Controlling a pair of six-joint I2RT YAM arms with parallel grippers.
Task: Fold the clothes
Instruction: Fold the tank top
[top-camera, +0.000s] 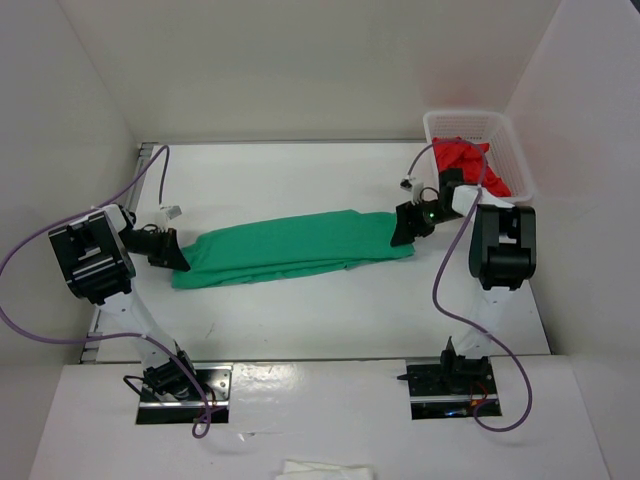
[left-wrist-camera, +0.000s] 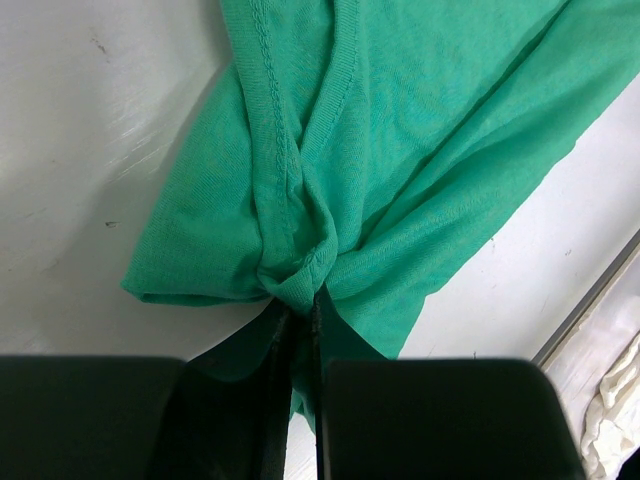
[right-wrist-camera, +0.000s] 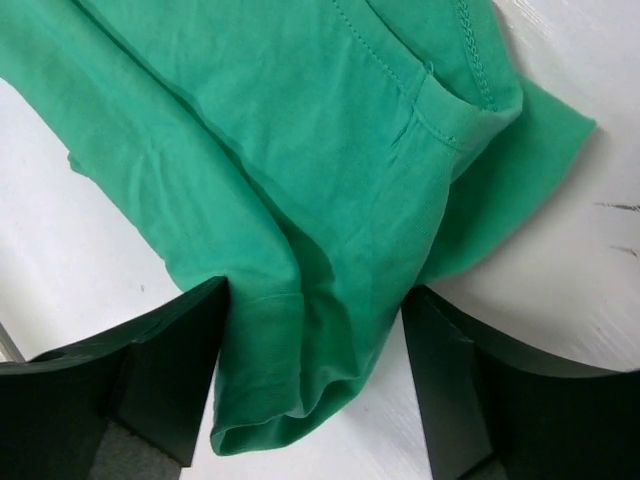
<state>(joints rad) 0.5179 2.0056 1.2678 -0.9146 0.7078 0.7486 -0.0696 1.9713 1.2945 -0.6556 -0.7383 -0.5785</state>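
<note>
Green T-shirt (top-camera: 290, 250) lay on the white table (top-camera: 300, 330) as a long, narrow band, stretched almost straight between the two arms. The left gripper (left-wrist-camera: 303, 330) was clenched on a bunched pinch of fabric at the band's left end, and creases radiated from the closed fingers. The right gripper (right-wrist-camera: 315, 320) stood at the opposite end with its jaws apart. The hemmed cloth lay between the fingers but was not yet pinched. At the far right corner a basket (top-camera: 519, 155) held a red garment (top-camera: 470, 160), well apart from the work. The step in hand appeared to be securing the right end so that both ends could be carried together into a fold. To do this well, the right fingers should close on all layers at the hem, not on the top layer alone. The closing should not drag the cloth sideways, and the left grip should hold its tension so that the band stays flat. Both ends should then rise together, since thin fabric of this kind is likely to sag and twist.
</note>
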